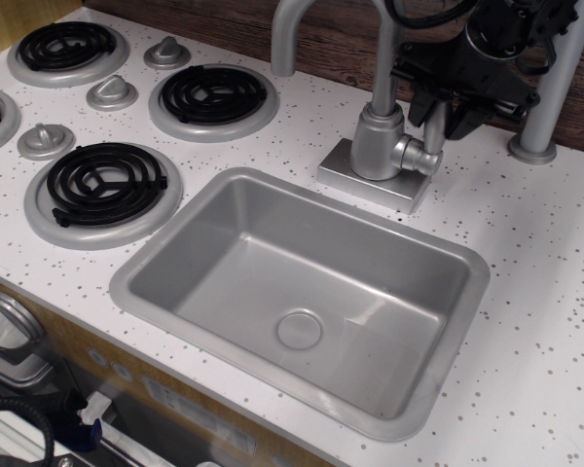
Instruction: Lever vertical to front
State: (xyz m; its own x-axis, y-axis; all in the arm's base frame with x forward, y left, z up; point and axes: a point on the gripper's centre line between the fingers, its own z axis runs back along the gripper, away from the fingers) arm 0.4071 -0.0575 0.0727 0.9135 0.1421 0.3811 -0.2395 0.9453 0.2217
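Note:
The lever [434, 126] is a flat silver-grey paddle standing upright on the round side knob [418, 156] of the faucet body [377, 142], behind the sink. My black gripper [437, 107] comes down from the upper right and straddles the lever's upper part. One finger sits on its left, the other on its right. The fingers are close to the paddle, but the gripper is still partly open around the lever. The lever's top is hidden behind the gripper.
The tall curved spout [294, 21] rises left of the gripper. A grey pole with a round foot [537, 146] stands close on its right. The grey sink [151, 263] lies in front. Stove burners [212, 95] and knobs [111, 92] fill the left.

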